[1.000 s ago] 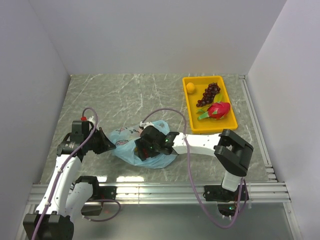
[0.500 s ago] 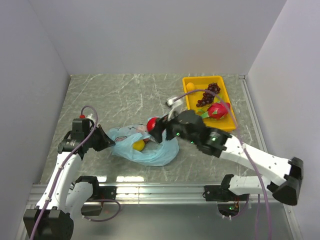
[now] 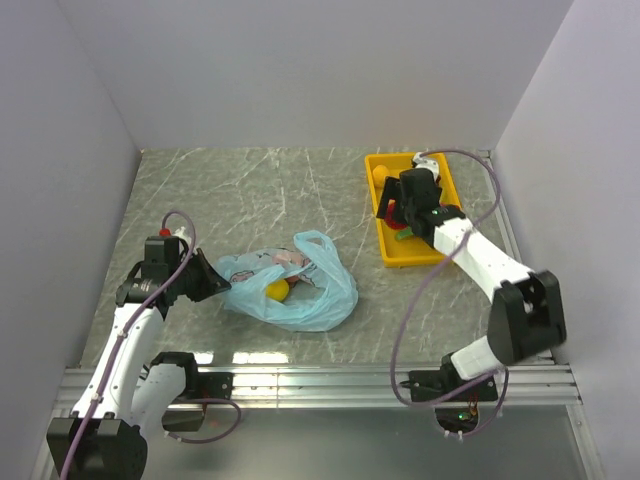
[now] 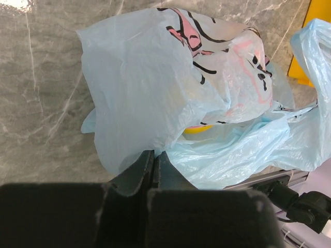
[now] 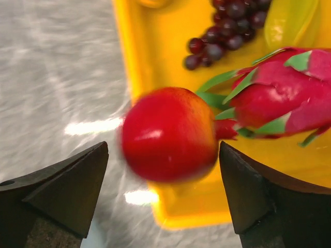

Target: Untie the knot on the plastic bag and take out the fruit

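Note:
The light blue plastic bag [image 3: 300, 295] lies open on the table, one handle loop [image 3: 318, 243] standing up; no knot shows. A yellow fruit [image 3: 277, 290] sits inside it and also shows in the left wrist view [image 4: 199, 129]. My left gripper [image 3: 222, 285] is shut on the bag's left edge [image 4: 170, 88], its jaws pinching thin plastic [image 4: 153, 155]. My right gripper [image 3: 395, 215] is open over the yellow tray's near-left corner. The red apple [image 5: 168, 134] is blurred between its fingers and touches neither. The peach is not visible.
The yellow tray [image 3: 440, 252] at the back right holds a yellow-orange fruit [image 3: 381, 172], dark grapes [image 5: 227, 26] and a pink dragon fruit [image 5: 289, 88]. White walls close in the left, back and right. A metal rail runs along the near table edge.
My right gripper pulled the red apple out of the bag, carried it right and back to the tray, and opened. The bag mouth now lies open. My left gripper has held still.

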`<move>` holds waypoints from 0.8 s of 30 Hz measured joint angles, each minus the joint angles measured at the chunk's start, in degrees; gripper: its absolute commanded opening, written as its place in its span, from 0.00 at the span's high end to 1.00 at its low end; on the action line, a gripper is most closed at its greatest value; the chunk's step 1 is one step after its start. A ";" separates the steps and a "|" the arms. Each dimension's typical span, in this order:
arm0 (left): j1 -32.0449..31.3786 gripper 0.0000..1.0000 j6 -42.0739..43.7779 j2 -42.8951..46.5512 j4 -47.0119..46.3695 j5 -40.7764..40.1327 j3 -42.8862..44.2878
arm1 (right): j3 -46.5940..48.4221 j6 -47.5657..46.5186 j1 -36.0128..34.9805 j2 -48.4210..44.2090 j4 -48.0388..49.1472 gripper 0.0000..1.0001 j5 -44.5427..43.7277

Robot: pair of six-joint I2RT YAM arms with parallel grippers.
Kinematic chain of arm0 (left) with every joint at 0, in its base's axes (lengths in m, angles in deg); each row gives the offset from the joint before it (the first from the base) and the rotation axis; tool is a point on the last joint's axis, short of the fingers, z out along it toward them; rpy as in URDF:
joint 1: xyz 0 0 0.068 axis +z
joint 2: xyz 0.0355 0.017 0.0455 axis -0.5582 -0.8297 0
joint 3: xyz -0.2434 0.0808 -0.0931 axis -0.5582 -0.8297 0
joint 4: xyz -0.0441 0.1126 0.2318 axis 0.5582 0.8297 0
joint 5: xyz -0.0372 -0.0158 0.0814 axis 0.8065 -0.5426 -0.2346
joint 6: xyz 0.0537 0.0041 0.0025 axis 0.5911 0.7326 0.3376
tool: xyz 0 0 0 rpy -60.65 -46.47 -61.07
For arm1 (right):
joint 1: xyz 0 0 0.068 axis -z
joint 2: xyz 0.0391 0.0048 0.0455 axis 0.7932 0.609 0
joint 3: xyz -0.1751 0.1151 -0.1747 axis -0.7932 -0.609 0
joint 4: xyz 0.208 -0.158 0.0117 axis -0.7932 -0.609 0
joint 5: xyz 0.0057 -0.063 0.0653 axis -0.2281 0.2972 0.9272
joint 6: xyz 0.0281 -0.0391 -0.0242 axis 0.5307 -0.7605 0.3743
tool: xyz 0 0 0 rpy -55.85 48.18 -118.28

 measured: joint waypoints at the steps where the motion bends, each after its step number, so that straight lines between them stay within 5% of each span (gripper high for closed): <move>1: 0.00 0.99 0.02 0.00 -0.07 0.02 0.00 | 0.79 -0.02 0.81 1.92 -0.11 0.04 -0.02; 5: 0.00 1.00 0.00 0.02 -0.17 0.13 0.00 | 4.70 -0.66 1.84 6.88 -1.14 0.04 0.72; 11: -0.02 1.00 -0.04 0.09 -0.17 -0.13 0.00 | 5.11 -2.62 -1.46 0.76 -1.25 0.14 3.76; 18: 0.00 0.99 -0.13 -0.04 -0.04 -1.09 0.00 | 5.11 -5.92 -24.92 -6.75 -0.76 0.43 11.13; 24: -0.02 1.00 -0.46 -0.15 1.70 -3.21 0.00 | 5.11 -4.17 -38.93 -2.95 0.39 0.53 15.91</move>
